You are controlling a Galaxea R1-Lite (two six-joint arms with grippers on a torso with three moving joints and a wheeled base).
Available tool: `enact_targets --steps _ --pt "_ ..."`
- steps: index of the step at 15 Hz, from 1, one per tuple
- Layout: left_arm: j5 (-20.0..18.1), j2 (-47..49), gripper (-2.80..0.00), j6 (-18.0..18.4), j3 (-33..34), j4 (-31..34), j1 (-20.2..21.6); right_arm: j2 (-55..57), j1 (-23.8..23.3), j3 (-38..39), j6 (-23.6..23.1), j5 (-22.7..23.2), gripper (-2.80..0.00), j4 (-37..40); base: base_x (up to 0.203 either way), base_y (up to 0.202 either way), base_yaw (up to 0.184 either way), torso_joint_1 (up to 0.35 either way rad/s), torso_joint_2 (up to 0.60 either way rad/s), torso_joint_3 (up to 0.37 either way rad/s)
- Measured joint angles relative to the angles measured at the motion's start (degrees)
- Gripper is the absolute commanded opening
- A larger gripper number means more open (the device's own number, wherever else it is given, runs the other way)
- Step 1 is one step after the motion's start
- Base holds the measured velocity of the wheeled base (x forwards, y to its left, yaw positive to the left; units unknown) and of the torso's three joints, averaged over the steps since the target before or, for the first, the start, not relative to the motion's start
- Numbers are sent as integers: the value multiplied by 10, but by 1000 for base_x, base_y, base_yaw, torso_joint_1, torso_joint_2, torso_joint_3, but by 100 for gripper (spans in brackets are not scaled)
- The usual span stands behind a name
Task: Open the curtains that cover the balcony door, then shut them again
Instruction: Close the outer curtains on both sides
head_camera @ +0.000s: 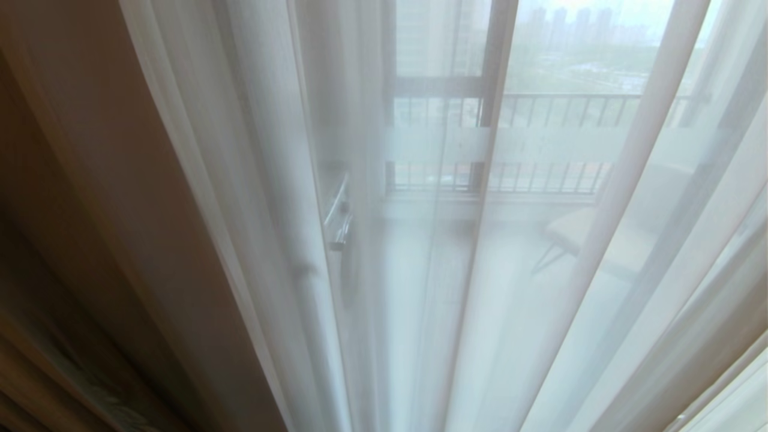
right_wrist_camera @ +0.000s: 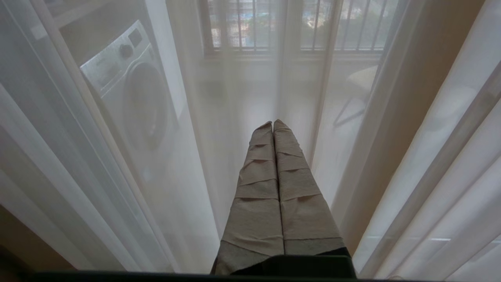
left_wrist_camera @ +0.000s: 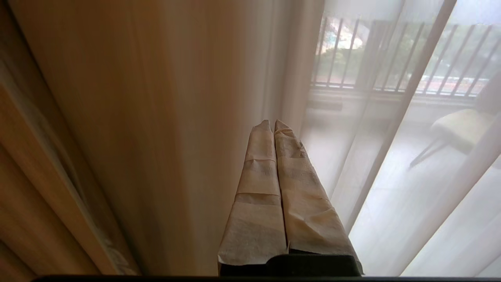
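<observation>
- the head view looks forward and slightly down from close behind the sheer curtain (head_camera: 540, 270), through it to the glass door (head_camera: 492, 90), the balcony railing (head_camera: 558, 111) and a pale chair (head_camera: 579, 231); the beige drape (head_camera: 120, 180) fills its left side.
- the left wrist view looks along the taped left gripper (left_wrist_camera: 273, 124) from behind the fingers, very near the beige drape (left_wrist_camera: 156, 117), with the sheer (left_wrist_camera: 411, 196), railing (left_wrist_camera: 391, 58) and chair (left_wrist_camera: 460, 127) beyond.
- the right wrist view looks along the right gripper (right_wrist_camera: 273, 125), close to the sheer (right_wrist_camera: 98, 176), facing the railing (right_wrist_camera: 274, 27), the chair (right_wrist_camera: 362, 78) and a washing machine (right_wrist_camera: 129, 90).
- all three share the sheer, railing and chair.
</observation>
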Motion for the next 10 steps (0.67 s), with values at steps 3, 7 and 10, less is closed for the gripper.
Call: enact_targets --steps 3,7,10 --pt "21 126 -280 -20 -131 -5 1 0 0 0 0 0 -280 0 0 0 0 0 0 0" --pt "74 313 -280 -34 -323 -36 37 0 0 0 0 0 -280 0 0 0 0 0 0 0" --pt "85 447 -280 -36 -478 -47 155 0 0 0 0 0 -280 0 0 0 0 0 0 0"
